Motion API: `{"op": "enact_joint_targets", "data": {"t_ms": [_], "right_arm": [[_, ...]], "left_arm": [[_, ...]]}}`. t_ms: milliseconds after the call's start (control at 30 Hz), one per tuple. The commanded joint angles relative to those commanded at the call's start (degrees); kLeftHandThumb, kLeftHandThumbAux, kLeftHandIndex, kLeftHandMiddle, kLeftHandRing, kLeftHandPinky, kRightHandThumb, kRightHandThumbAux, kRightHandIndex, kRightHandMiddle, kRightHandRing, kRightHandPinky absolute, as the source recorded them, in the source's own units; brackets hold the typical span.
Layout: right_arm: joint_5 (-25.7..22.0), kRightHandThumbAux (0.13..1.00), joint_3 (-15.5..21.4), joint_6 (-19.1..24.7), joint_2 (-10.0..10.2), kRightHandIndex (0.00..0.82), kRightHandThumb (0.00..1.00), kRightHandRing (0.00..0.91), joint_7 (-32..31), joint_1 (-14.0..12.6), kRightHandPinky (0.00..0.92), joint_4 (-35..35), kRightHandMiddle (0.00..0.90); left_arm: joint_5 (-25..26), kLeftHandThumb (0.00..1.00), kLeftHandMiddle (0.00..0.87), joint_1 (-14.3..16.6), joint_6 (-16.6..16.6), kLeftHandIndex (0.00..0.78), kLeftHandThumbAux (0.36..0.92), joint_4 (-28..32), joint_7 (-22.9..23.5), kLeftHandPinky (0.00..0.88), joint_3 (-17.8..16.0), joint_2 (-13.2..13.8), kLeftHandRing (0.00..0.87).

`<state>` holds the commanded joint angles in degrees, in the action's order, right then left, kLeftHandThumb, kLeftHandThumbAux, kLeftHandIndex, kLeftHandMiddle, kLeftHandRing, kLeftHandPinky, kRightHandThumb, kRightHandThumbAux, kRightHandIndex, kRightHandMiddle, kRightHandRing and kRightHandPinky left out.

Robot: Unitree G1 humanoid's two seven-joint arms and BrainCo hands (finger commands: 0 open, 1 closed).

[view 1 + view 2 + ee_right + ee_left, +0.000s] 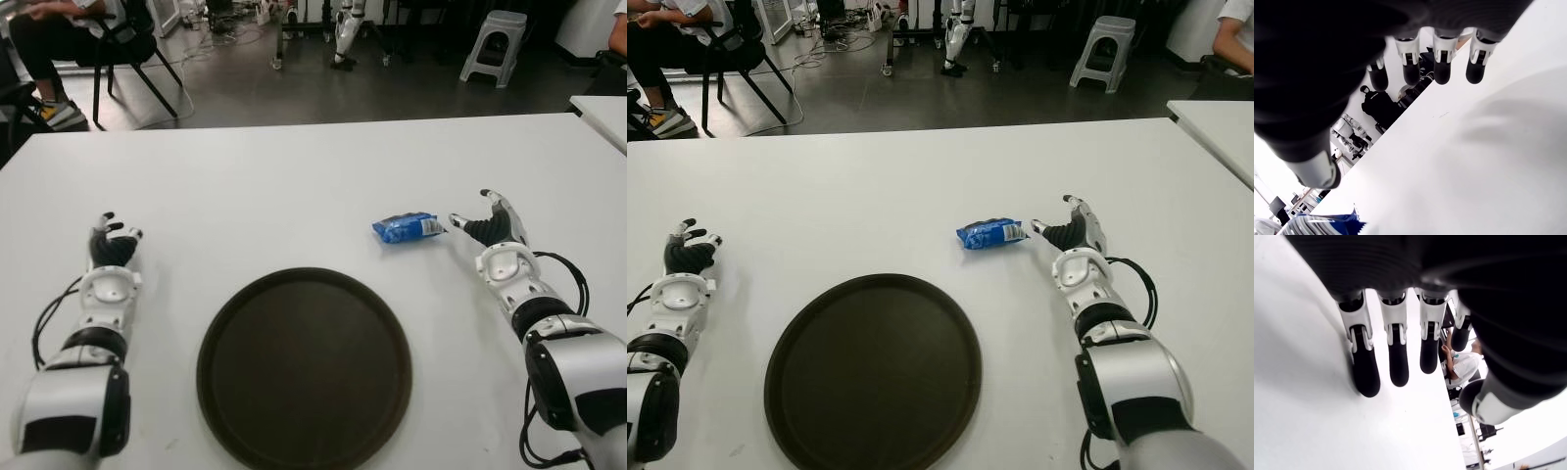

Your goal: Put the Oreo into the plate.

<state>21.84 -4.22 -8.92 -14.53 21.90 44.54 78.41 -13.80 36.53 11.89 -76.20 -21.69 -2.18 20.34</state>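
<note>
A small blue Oreo packet (pixel 407 228) lies on the white table (pixel 294 186), right of centre. The round dark brown plate (pixel 304 364) sits in front of it, near the table's front edge, with nothing on it. My right hand (pixel 487 227) is just to the right of the packet, fingers spread and holding nothing, thumb tip close to the packet's end. A corner of the packet (pixel 1322 224) shows in the right wrist view beside the thumb. My left hand (pixel 113 245) shows far left of the plate, fingers relaxed and holding nothing.
Beyond the table's far edge are a person seated on a black chair (pixel 118 39), a grey stool (pixel 495 44) and cables on the floor. Another white table's corner (pixel 602 113) shows at the right.
</note>
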Motion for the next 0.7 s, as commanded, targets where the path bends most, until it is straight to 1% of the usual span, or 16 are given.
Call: {"op": "enact_joint_targets", "data": {"t_ms": [67, 133, 167, 267, 333, 400, 433, 567, 700], "right_arm": [[-0.03, 0.624, 0.07, -0.11, 0.02, 0.0, 0.306, 0.01, 0.03, -0.02, 0.089, -0.01, 0.0], [-0.04, 0.621, 0.1, -0.18, 0.03, 0.0, 0.308, 0.01, 0.02, -0.04, 0.095, -0.02, 0.0], [-0.1, 0.62, 0.15, -0.26, 0.03, 0.0, 0.308, 0.01, -0.09, -0.06, 0.096, -0.03, 0.0], [-0.31, 0.612, 0.33, -0.35, 0.08, 0.0, 0.297, 0.014, -0.44, -0.07, 0.107, -0.04, 0.0], [-0.38, 0.608, 0.41, -0.34, 0.12, 0.0, 0.291, 0.016, -0.53, -0.05, 0.11, -0.04, 0.0], [-0.46, 0.606, 0.5, -0.3, 0.15, 0.0, 0.288, 0.016, -0.57, -0.04, 0.111, -0.03, 0.0], [-0.51, 0.607, 0.57, -0.28, 0.16, 0.0, 0.287, 0.016, -0.58, -0.04, 0.106, -0.03, 0.0], [-0.56, 0.616, 0.7, -0.25, 0.24, 0.0, 0.291, 0.015, -0.65, -0.01, 0.106, -0.02, 0.0], [-0.43, 0.615, 0.59, -0.3, 0.19, 0.0, 0.3, 0.016, -0.67, -0.03, 0.103, -0.02, 0.0]], "left_arm": [[-2.35, 0.408, 0.204, 0.0, 0.1, 0.094, 0.664, -0.01, -1.19, 0.27, 2.18, 0.18, 0.249], [-3.18, 0.379, 0.204, -0.03, 0.2, 0.084, 0.65, -0.04, -1.68, 0.249, 2.98, 0.19, 0.243], [-4.23, 0.372, 0.204, -0.14, 0.17, 0.082, 0.647, -0.09, -1.95, 0.243, 4.02, 0.36, 0.242], [-6.41, 0.36, 0.187, -0.34, 0.18, 0.062, 0.622, -0.26, -2.05, 0.2, 6.36, 0.81, 0.212], [-6.77, 0.358, 0.162, -0.29, 0.22, 0.038, 0.597, -0.35, -1.93, 0.151, 6.84, 0.88, 0.18], [-7.24, 0.358, 0.154, -0.32, 0.34, 0.03, 0.588, -0.37, -1.93, 0.134, 7.41, 0.9, 0.169], [-7.53, 0.358, 0.134, -0.34, 0.43, 0.019, 0.574, -0.37, -1.93, 0.112, 7.76, 0.91, 0.143], [-8.66, 0.354, 0.1, -0.31, 0.57, 0.003, 0.541, -0.38, -1.88, 0.084, 9.03, 1.04, 0.1], [-9.95, 0.359, 0.084, -0.2, 0.35, 0.0, 0.535, -0.43, -1.95, 0.073, 10.44, 1.28, 0.085]]}}
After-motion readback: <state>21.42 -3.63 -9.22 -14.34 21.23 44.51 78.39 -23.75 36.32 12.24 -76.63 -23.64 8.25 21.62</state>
